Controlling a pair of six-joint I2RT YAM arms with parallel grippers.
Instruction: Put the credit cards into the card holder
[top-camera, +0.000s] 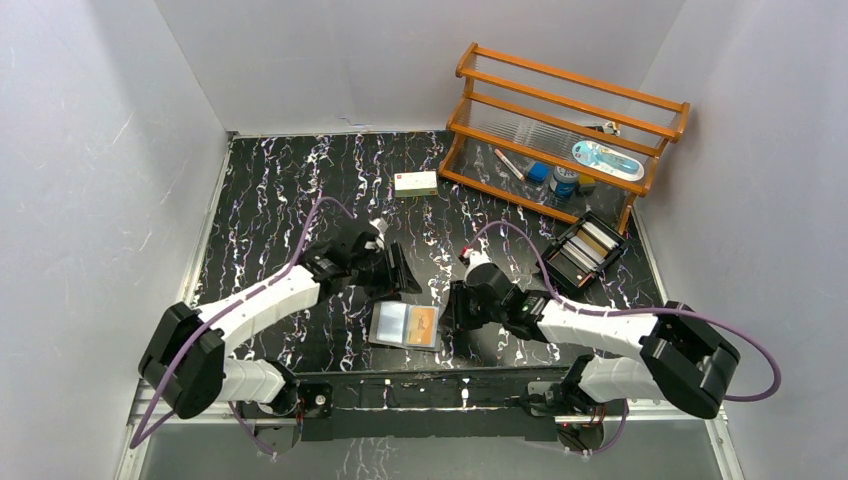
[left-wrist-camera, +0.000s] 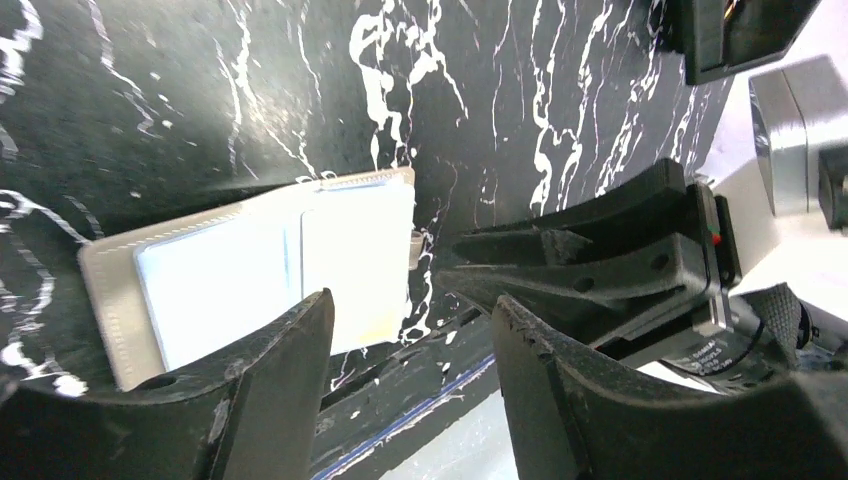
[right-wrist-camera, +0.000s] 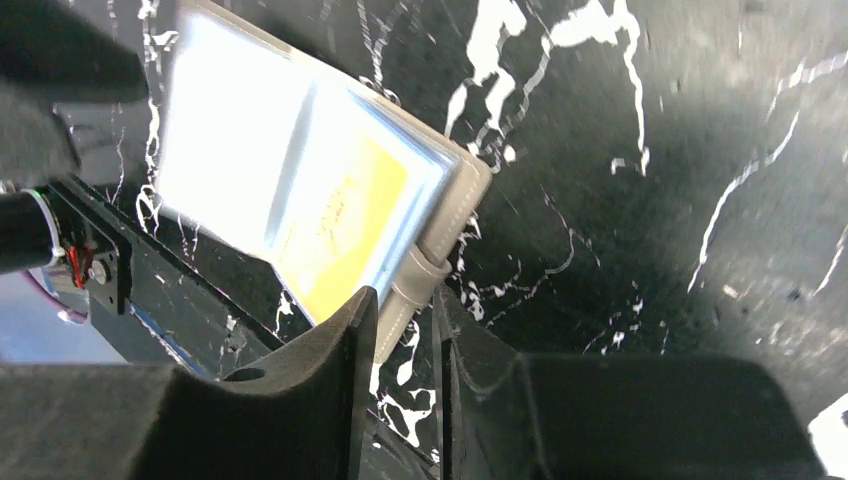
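- Left gripper (left-wrist-camera: 410, 308) fingers are standing spread, holding nothing; the open card holder (left-wrist-camera: 105, 290) is lying just beyond them.
- Right gripper (right-wrist-camera: 403, 300) fingers are closely flanking its snap tab (right-wrist-camera: 425, 268); a pinch cannot be confirmed.
- Tan card (right-wrist-camera: 340, 220) print is showing too blurred to read.

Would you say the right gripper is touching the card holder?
Cannot tell: right wrist view shows the right gripper straddling the card holder at its tab, contact unclear.
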